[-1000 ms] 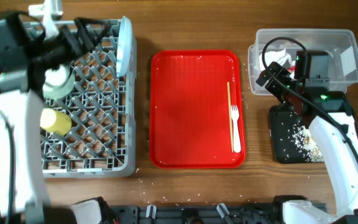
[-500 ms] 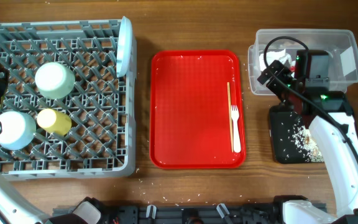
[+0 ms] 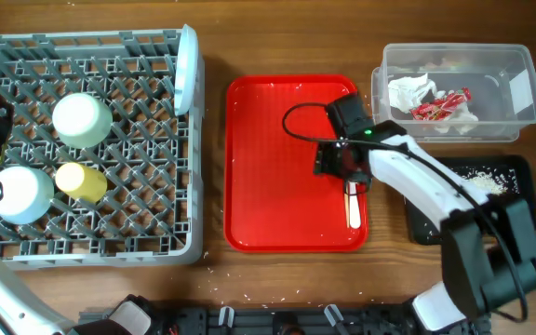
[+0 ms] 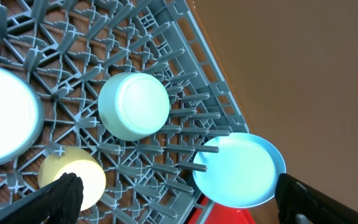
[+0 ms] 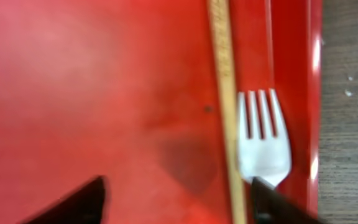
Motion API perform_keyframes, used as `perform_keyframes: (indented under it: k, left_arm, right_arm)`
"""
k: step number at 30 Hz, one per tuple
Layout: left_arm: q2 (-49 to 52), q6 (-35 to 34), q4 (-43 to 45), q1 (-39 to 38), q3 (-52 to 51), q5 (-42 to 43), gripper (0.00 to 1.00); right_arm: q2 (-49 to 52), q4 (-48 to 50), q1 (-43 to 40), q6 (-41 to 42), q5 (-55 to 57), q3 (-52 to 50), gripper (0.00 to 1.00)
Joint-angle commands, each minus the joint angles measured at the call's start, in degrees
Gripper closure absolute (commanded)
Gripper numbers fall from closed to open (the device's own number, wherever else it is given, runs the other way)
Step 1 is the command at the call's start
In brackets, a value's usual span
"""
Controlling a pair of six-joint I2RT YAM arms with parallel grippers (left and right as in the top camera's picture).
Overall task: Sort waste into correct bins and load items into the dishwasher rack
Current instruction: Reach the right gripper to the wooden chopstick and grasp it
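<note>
The grey dishwasher rack (image 3: pixel 138 237) at the left holds two pale bowls (image 3: pixel 82 119) (image 3: pixel 21 193), a yellow cup (image 3: pixel 82 181) and a white plate (image 3: pixel 186 70) upright at its right edge. My left gripper (image 4: pixel 179 208) is open and empty above the rack. My right gripper (image 3: pixel 340 167) is open, low over the red tray's right side. In the right wrist view its jaws (image 5: pixel 173 205) straddle the wooden chopstick (image 5: pixel 224 93), with the white fork (image 5: pixel 263 140) beside the right finger. The clear tub (image 3: pixel 519 65) holds the napkin (image 3: pixel 409 91) and the red wrapper (image 3: pixel 440 105). The black tray (image 3: pixel 515 172) holds rice crumbs (image 3: pixel 477 179).
The red serving tray (image 3: pixel 268 158) lies in the middle between the rack and the bins. A few white crumbs lie on the wooden table by the front edge (image 3: pixel 249 298). The right arm reaches across the black tray's left part.
My right arm has swung from the clear tub to the red tray, over the chopstick and fork. My left arm pulled back to the left, uncovering a second bowl in the rack.
</note>
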Motion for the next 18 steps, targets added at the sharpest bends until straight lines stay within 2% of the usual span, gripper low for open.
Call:
perform_keyframes:
  k: [1, 7, 13, 15, 16, 17, 18]
  left_arm:
    - [0.0, -0.5, 0.0, 0.3, 0.0, -0.2, 0.0]
    - [0.0, -0.5, 0.0, 0.3, 0.0, -0.2, 0.0]
    - [0.0, -0.5, 0.0, 0.3, 0.0, -0.2, 0.0]
    - [0.0, -0.5, 0.0, 0.3, 0.0, -0.2, 0.0]
    - [0.0, -0.5, 0.0, 0.3, 0.0, -0.2, 0.0]
    - [0.0, -0.5, 0.0, 0.3, 0.0, -0.2, 0.0]
    - [0.0, -0.5, 0.0, 0.3, 0.0, -0.2, 0.0]
  right_arm:
    - [2.8, -2.8, 0.0, -0.2, 2.8, -0.2, 0.41]
    - [3.1, -4.3, 0.1, -1.7, -0.1, -0.2, 0.43]
    - [3.2, -1.2, 0.1, -1.0, -0.9, -3.8, 0.58]
    - [3.2, -1.1, 0.1, 0.0, -0.9, -4.0, 0.75]
    - [3.2, -1.1, 0.1, 0.4, -0.9, -3.9, 0.89]
    - [3.2, -1.1, 0.1, 1.1, -1.2, -3.7, 0.96]
    - [3.2, -1.7, 0.1, 1.5, -2.2, -2.7, 0.96]
